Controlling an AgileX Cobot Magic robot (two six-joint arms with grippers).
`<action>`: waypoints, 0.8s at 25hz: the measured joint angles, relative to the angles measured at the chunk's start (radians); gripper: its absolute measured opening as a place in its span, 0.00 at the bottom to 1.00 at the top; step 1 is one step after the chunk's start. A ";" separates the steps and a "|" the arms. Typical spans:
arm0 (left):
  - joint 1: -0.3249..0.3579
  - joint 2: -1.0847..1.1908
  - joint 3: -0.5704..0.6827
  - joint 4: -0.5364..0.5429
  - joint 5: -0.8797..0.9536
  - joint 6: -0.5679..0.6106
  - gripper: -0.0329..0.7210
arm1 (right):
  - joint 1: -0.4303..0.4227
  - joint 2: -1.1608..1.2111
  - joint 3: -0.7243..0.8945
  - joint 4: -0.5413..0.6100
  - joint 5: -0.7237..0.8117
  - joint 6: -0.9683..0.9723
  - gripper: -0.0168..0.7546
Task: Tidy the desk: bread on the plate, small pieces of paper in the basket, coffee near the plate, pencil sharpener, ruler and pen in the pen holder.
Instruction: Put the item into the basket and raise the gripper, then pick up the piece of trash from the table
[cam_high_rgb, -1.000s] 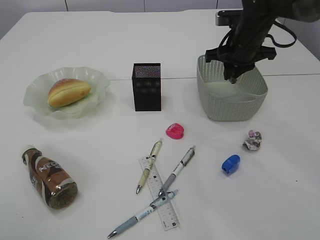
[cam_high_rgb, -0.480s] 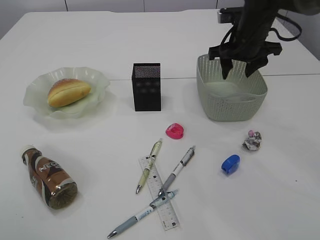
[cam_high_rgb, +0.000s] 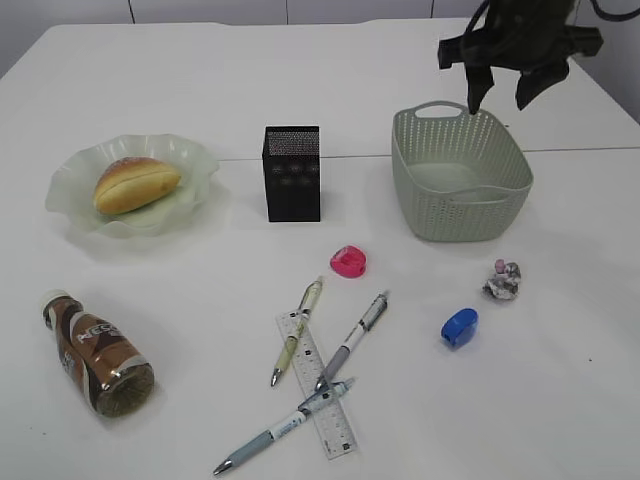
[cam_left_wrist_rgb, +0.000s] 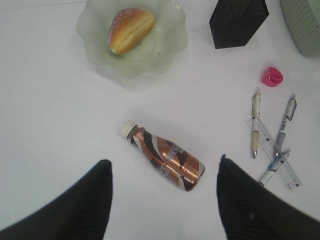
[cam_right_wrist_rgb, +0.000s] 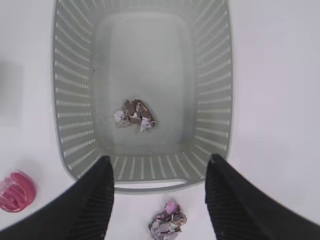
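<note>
Paper wad (cam_high_rgb: 502, 281) beside the basket (cam_high_rgb: 462, 216) looks feather-light and crushable, best pinched across its middle by the right gripper (cam_high_rgb: 503, 96), hanging empty-jawed above.

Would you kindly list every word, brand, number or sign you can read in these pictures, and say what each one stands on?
"NES": white letters, partly legible, on the label of the coffee bottle; the rest of the word curves out of sight.
Ruler: fine black markings along its edges, too small to read as numbers.
Pens, pink sharpener, blue sharpener, pen holder, basket: no readable text.
</note>
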 joint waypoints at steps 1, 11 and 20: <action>0.000 0.000 0.000 0.000 0.000 0.000 0.68 | 0.000 -0.008 0.000 0.000 0.003 -0.005 0.57; 0.000 0.000 0.000 -0.008 0.000 -0.002 0.68 | 0.012 -0.196 0.248 0.006 0.004 -0.017 0.57; 0.000 0.000 0.000 -0.014 0.000 -0.002 0.68 | 0.012 -0.369 0.741 -0.001 -0.335 -0.018 0.57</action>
